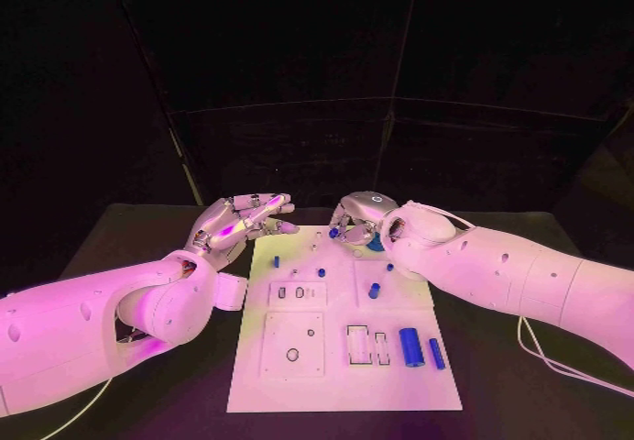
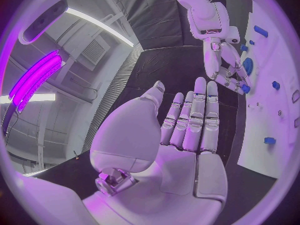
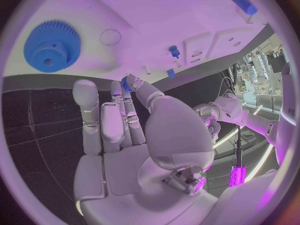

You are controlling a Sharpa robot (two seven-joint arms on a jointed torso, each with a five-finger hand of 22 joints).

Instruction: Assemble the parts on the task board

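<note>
The white task board (image 1: 337, 380) lies lengthwise on the black table. My right hand (image 1: 359, 218) hovers over its far end and pinches a small blue part (image 3: 127, 83) between thumb and fingertip; the same part (image 2: 245, 88) shows at those fingertips in the left wrist view. A blue gear (image 3: 52, 46) lies flat on the board just beside that hand, half hidden behind it in the head view (image 1: 378, 244). My left hand (image 1: 245, 225) floats by the board's far left corner, fingers (image 2: 199, 116) stretched out and holding nothing.
Small blue pegs (image 1: 277, 261) (image 1: 322, 272) (image 1: 374, 291) stand on the board's middle. A thick blue cylinder (image 1: 412, 346) and a thinner one (image 1: 436, 353) lie near the right edge, beside rectangular slots (image 1: 358, 344). A cable (image 1: 549, 353) trails on the table at the right.
</note>
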